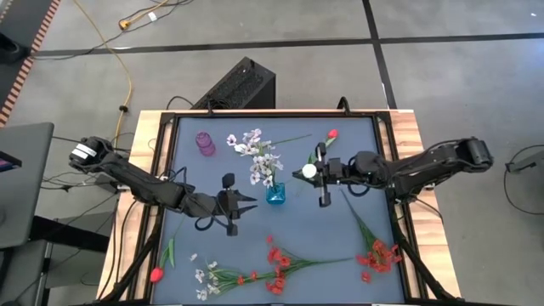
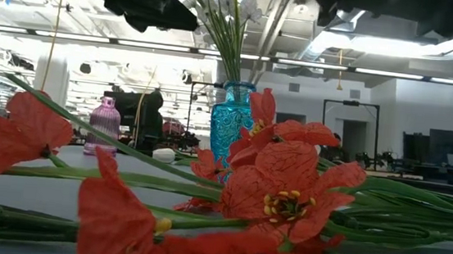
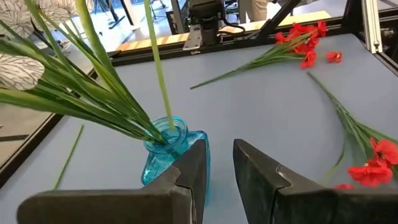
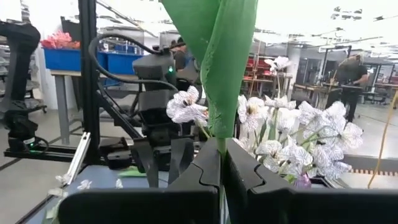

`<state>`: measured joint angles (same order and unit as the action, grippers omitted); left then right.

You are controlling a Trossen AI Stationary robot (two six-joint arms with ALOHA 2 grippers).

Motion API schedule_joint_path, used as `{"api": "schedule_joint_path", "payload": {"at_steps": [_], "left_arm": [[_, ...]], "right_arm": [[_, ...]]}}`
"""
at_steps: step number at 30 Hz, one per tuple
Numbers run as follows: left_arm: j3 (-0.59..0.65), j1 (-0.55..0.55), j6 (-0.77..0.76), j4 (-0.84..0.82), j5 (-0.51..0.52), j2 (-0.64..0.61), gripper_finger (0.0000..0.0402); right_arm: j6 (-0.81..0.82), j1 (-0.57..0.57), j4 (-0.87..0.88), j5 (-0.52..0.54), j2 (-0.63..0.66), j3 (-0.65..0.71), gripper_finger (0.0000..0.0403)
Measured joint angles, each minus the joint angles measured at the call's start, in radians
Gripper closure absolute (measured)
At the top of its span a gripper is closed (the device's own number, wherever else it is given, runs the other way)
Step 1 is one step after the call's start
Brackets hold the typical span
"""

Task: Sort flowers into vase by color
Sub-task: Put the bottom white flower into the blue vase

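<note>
Dark blue matting covers the table [image 1: 255, 234] under me. Held in my right gripper [image 4: 221, 165], fingers clenched on its green stem, is a white flower [image 1: 331, 134], just right of the blue vase [image 1: 276, 194]. That vase already holds the white flowers [image 1: 259, 153]; the purple vase [image 1: 205, 143] near the far left corner looks empty. Red sprays [image 1: 276, 265] and a few white ones [image 1: 204, 276] lie along the near edge. My left gripper [image 3: 217, 165] hovers beside the blue vase, fingers parted, holding nothing. My worry: dropping this white flower among the reds, or either arm knocking the narrow blue vase over.
</note>
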<state>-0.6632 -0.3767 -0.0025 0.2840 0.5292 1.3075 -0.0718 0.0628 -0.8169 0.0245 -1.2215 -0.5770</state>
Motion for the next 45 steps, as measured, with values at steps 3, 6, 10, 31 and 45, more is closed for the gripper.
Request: {"api": "schedule_joint_path", "payload": {"at_steps": [3,6,10,31,45], "left_arm": [[0.0,0.0,-0.001,-0.002,0.0,0.0,0.0331],[0.0,0.0,-0.004,-0.005,-0.001,0.0,0.0331],[0.0,0.0,-0.013,-0.012,-0.001,0.0,0.0331],[0.0,-0.003,-0.056,-0.045,-0.027,0.001,0.0331],[0.0,-0.012,-0.084,-0.065,-0.027,0.001,0.0331]], "right_arm": [[0.027,-0.01,-0.03,0.0,-0.046,0.0,0.0376],[0.045,-0.016,-0.064,0.0,-0.081,-0.001,0.0372],[0.054,-0.026,-0.062,0.001,-0.117,-0.023,0.036],[0.128,-0.039,0.194,0.004,-0.123,-0.116,0.0289],[0.151,-0.039,0.828,0.004,-0.123,-0.346,0.0136]]}}
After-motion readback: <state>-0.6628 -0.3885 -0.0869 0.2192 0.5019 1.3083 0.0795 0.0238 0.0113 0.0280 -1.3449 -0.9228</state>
